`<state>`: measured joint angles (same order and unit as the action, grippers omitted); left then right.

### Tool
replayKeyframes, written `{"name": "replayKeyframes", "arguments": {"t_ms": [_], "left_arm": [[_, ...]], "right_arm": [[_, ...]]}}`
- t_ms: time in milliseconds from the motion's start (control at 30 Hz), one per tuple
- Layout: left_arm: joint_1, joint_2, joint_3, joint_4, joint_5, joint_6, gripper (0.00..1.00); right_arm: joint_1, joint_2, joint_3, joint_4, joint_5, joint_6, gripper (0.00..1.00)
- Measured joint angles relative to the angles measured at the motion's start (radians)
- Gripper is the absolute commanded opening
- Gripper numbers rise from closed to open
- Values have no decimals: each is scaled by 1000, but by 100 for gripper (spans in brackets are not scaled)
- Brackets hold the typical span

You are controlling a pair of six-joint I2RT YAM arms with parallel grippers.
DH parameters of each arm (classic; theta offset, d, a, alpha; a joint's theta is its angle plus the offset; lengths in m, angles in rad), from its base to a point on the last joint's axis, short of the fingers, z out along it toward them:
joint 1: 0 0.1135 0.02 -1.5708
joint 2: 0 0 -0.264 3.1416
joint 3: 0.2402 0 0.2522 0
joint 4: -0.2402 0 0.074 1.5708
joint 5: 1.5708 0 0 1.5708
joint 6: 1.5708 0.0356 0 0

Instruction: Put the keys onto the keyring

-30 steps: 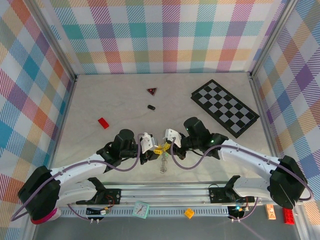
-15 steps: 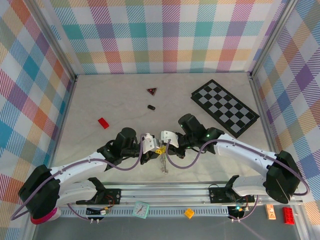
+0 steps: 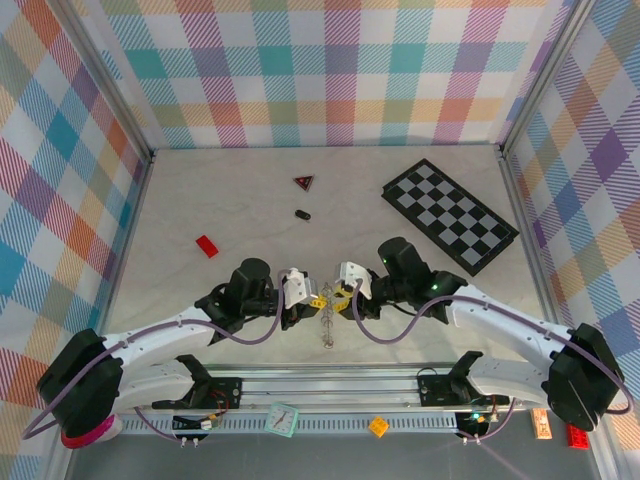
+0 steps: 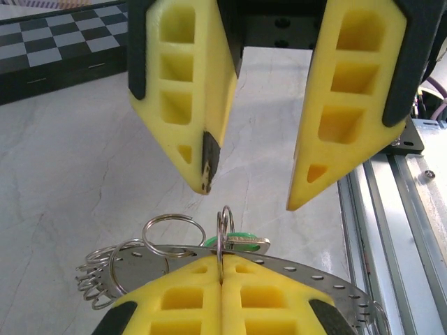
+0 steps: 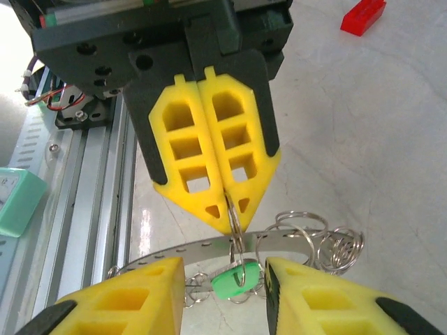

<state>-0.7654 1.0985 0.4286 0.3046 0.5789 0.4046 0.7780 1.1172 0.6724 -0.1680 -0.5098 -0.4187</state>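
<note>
A pale marbled tabletop (image 3: 200, 200) sits inside plaid walls (image 3: 330, 70). At the bottom centre of the left wrist view, the left gripper (image 4: 222, 264) is clamped tight on the thin upright keyring (image 4: 225, 223). At the bottom of the right wrist view, the right gripper (image 5: 225, 271) stands parted. Its fingers flank a green-headed key (image 5: 234, 283) at the ring's lower end, with a gap on each side. Wire loops (image 4: 94, 279) and a perforated metal band (image 4: 318, 269) lie beside the pinch.
</note>
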Motion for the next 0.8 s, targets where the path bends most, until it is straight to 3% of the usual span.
{"name": "replayKeyframes", "arguments": {"t_ms": [367, 633, 700, 800], "left_arm": [[0, -10, -33, 64, 4, -24, 0], [0, -17, -39, 69, 4, -27, 0], [0, -17, -40, 68, 3, -31, 7], [0, -21, -41, 71, -6, -40, 20]], "right_arm": [[0, 39, -7, 78, -3, 39, 30], [0, 83, -7, 111, -38, 50, 11], [0, 87, -7, 114, -49, 50, 1], [0, 87, -6, 114, -61, 41, 0]]}}
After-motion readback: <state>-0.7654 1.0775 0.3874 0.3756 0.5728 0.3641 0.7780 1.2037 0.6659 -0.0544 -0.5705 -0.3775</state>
